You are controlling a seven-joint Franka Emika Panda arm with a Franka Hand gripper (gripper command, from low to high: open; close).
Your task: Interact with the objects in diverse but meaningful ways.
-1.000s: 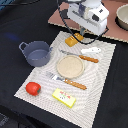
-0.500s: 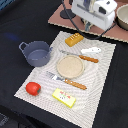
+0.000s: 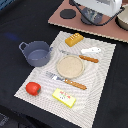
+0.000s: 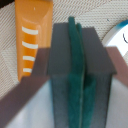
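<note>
Pincer (image 4: 80,75) pads pressed together, nothing between them, above the golden bread loaf (image 4: 34,35) on the striped placemat (image 3: 102,75).

The dark tabletop (image 3: 20,20) is being viewed from high up and at a slant in the exterior view, with the whole striped placemat (image 3: 100,80) taken in. The wrist view is being held very close, facing down past the end effector (image 4: 80,85). Shared by both is the golden bread loaf (image 3: 75,39) (image 4: 32,35).
</note>
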